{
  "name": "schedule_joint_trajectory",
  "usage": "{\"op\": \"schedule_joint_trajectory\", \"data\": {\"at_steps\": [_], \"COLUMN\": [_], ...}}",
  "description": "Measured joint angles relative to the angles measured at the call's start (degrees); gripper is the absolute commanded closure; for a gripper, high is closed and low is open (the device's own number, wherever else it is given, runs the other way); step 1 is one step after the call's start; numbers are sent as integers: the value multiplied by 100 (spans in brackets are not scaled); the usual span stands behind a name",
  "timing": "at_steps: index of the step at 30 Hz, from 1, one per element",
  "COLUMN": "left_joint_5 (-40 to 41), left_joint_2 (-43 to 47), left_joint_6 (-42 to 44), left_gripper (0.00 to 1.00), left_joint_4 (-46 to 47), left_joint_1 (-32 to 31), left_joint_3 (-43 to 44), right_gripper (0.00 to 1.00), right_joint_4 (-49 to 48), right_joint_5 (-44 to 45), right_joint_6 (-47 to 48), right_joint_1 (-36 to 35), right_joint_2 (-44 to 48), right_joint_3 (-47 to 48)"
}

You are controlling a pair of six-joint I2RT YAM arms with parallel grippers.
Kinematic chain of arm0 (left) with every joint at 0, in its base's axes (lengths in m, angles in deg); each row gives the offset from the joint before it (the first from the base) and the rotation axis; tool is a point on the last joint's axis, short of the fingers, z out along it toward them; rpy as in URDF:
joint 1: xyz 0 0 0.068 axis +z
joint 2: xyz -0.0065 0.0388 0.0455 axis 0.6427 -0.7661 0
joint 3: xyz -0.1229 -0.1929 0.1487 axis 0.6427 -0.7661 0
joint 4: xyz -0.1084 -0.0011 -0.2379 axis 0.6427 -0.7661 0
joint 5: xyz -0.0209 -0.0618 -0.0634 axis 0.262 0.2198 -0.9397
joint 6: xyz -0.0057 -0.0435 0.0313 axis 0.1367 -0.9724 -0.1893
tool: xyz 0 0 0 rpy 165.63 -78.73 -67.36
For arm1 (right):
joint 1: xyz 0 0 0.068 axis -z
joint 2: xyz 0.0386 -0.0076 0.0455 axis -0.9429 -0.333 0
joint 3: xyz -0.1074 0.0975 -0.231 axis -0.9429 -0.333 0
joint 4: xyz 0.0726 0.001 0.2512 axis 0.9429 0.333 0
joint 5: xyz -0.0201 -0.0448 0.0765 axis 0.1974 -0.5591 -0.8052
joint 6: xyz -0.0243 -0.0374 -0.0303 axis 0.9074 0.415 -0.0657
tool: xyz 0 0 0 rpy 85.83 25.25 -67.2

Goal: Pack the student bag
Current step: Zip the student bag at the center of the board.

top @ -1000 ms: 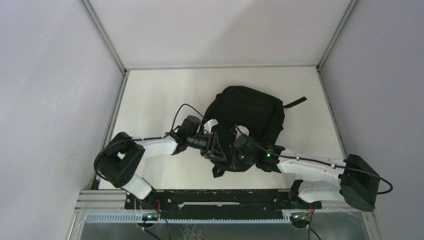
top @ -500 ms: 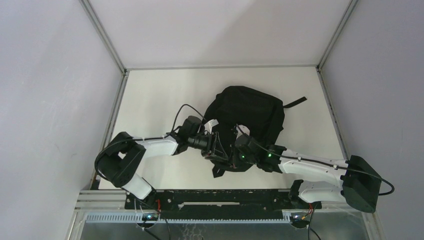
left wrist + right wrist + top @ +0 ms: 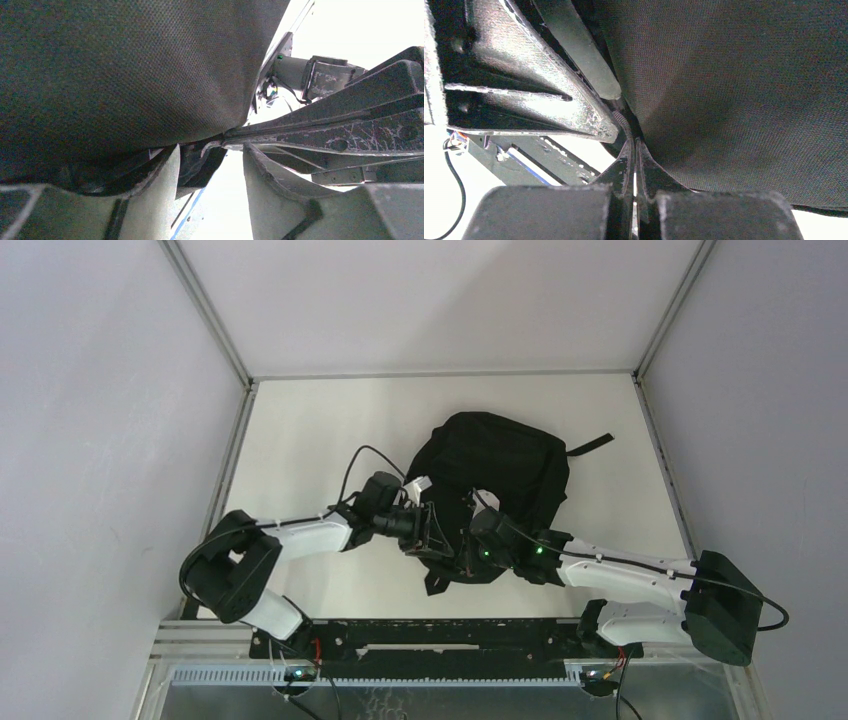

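2 claws [image 3: 210, 150] [image 3: 634, 143] at student bag [image 3: 500, 455]

A flat cream-white tabletop [image 3: 300, 440] fills the middle of the frame. Plain pale grey walls rise at the left [image 3: 100, 440], the right [image 3: 770, 390] and along the top [image 3: 440, 300]. Silver metal frame bars [image 3: 205, 310] slant down from the upper corners. A black metal rail [image 3: 430, 635] crosses the bottom, with a white slotted strip [image 3: 230, 676] below it.
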State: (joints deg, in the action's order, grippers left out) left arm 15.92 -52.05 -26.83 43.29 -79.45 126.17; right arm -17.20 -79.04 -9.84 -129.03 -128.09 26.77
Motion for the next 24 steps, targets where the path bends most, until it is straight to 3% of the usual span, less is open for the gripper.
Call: {"op": "schedule_joint_trajectory", "data": {"at_steps": [11,13,16,19,20,24], "left_joint_5": [-186,-195,-195,-199,-199,-197], "left_joint_2": [-273,-286,-291,-291,-291,-286], "left_joint_6": [-125,-166,-254,-308,-308,-304], "left_gripper": [67,75,98,100,100,100], "left_joint_4": [299,365,463,516,522,522], "left_joint_1": [-190,-201,-205,-205,-205,-205], "left_joint_3": [0,0,0,0,0,0], "right_gripper": [100,100,100,100,96,55], "right_joint_4": [0,-2,-4,-2,-2,48], "right_joint_5": [-22,-28,-39,-42,-42,-46], "right_joint_6": [2,2,2,2,2,-94], "right_joint_1": [55,66,70,72,72,120], "right_joint_2": [0,0,0,0,4,111], "right_joint_3": [-24,-31,-31,-31,-31,-39]}}
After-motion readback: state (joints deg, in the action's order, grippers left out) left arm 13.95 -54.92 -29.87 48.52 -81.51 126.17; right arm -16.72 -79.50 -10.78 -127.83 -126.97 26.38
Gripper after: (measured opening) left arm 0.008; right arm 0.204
